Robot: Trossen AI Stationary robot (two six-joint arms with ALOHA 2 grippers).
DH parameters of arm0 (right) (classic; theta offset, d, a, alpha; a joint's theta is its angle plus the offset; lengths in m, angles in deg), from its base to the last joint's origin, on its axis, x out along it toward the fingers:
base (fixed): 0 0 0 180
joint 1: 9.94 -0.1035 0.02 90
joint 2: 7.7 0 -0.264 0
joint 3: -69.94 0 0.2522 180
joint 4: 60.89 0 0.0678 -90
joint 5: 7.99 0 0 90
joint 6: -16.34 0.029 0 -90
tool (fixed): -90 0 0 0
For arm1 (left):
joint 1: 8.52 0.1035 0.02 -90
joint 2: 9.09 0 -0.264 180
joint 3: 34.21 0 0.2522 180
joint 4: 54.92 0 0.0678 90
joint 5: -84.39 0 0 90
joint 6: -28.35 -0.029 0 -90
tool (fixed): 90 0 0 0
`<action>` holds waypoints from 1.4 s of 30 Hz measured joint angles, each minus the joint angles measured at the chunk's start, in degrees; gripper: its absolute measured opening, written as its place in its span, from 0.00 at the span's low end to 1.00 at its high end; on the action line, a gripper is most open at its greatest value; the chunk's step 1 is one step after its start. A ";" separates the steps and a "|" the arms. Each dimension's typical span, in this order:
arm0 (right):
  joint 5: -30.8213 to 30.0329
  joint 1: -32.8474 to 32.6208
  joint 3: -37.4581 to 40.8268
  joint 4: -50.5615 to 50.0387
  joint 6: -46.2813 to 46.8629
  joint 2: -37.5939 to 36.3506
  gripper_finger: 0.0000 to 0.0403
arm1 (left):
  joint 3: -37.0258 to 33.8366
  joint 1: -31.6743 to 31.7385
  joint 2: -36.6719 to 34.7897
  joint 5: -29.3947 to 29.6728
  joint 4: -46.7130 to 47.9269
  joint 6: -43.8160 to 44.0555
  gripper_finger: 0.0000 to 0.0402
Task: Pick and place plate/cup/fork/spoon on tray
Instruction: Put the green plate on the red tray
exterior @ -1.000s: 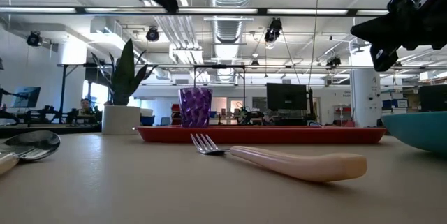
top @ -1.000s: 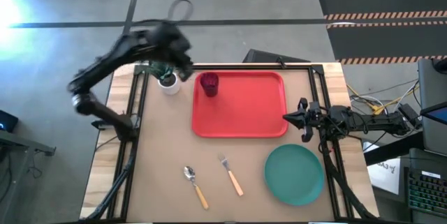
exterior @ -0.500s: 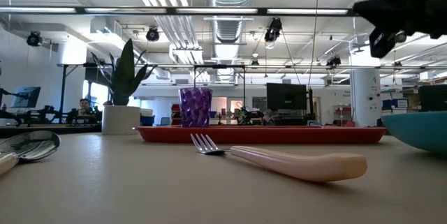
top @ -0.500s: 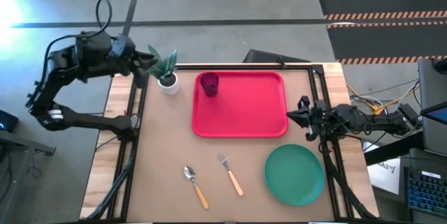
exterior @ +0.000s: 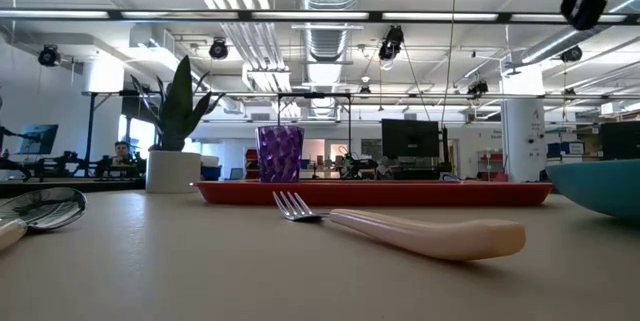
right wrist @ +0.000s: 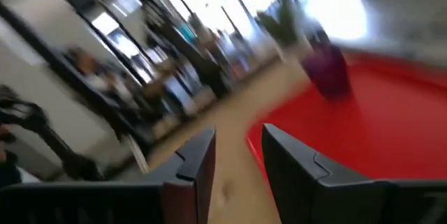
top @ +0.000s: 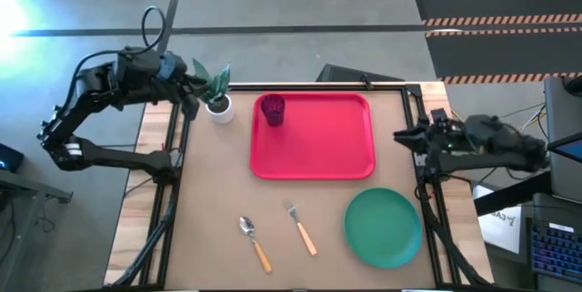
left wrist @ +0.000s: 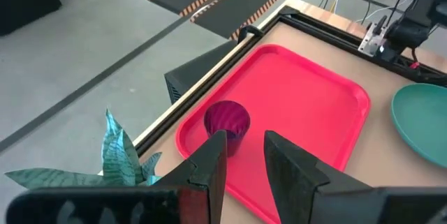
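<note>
The red tray [top: 318, 151] lies at the table's far middle, with the dark purple cup [top: 272, 109] standing upright in its far left corner. The teal plate [top: 383, 227] lies on the table at the near right. The fork [top: 300, 227] and the spoon [top: 255, 242] lie flat on the table near the front edge. My left gripper [top: 191, 90] is open and empty at the table's far left corner, beside the plant. My right gripper [top: 400, 135] is open and empty, high above the tray's right edge. The left wrist view shows the cup [left wrist: 227, 120] and the tray [left wrist: 307, 105].
A small white pot with a green plant [top: 218, 103] stands at the table's far left corner, next to my left gripper. Bare table lies between the tray and the cutlery [exterior: 400, 227]. A black frame edges the table's sides.
My left gripper has swung from over the table's far left corner a little to the left and now hangs beside the plant. My right gripper has risen and drawn back a little toward the right edge. The tableware has not moved.
</note>
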 joint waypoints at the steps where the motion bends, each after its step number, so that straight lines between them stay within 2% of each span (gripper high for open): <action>1: 0.04 0.00 -3.16 -5.61 2.48 2.58 0.27 | 0.00 0.00 0.08 0.00 0.00 0.00 0.20; 4: 0.40 0.00 -11.08 -21.14 9.86 11.58 0.26 | 0.00 0.00 0.06 0.00 0.00 0.00 0.20; 8: 7.63 0.00 -17.40 -34.74 17.19 24.20 0.26 | 0.00 0.00 -0.38 -0.09 0.02 -0.02 0.20; 13: 15.61 -1.10 -21.28 -37.00 18.50 36.89 0.25 | -0.21 0.00 -0.78 -0.09 0.01 -0.02 0.20; 17: 17.03 -4.12 -23.86 -36.58 18.67 45.11 0.25 | -0.68 0.00 -1.17 -0.09 0.07 -0.04 0.20; 23: 18.11 -12.90 -26.99 -40.19 21.57 53.79 0.25 | -0.70 0.00 -1.28 -0.12 0.18 -0.07 0.20; 26: 17.73 -17.68 -27.68 -43.65 26.11 57.16 0.25 | -0.70 0.00 -1.42 -0.11 0.22 -0.09 0.20; 32: 16.68 -25.04 -26.32 -47.07 33.03 58.19 0.27 | -0.89 -0.04 -1.42 -1.66 0.23 -0.06 0.20; 35: 16.19 -26.50 -23.87 -47.31 36.11 56.90 0.27 | -1.09 -0.07 -1.27 -2.81 0.17 0.00 0.20; 42: 13.46 -27.10 -17.07 -43.46 36.03 53.58 0.27 | -1.44 -0.07 -0.72 -3.06 0.04 0.00 0.20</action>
